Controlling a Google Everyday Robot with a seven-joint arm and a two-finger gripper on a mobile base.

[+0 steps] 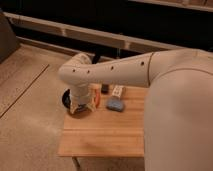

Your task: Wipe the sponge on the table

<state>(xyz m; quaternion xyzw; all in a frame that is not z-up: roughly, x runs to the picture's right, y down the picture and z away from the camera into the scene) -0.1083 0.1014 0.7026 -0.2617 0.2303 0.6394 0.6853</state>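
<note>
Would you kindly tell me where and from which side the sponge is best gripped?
Take the sponge across its shorter width at mid-length, coming straight down: it lies flat and low on the table, so a sideways approach looks poor. The gripper hangs apart from it, near the bowl.

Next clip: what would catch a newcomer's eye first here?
The big white arm sweeps in from the right and fills much of the view, its gripper pointing down over the far left corner of the table. Just right of the gripper lies the blue-grey sponge, apart from it. A black bowl peeks out behind the arm at that corner.
</note>
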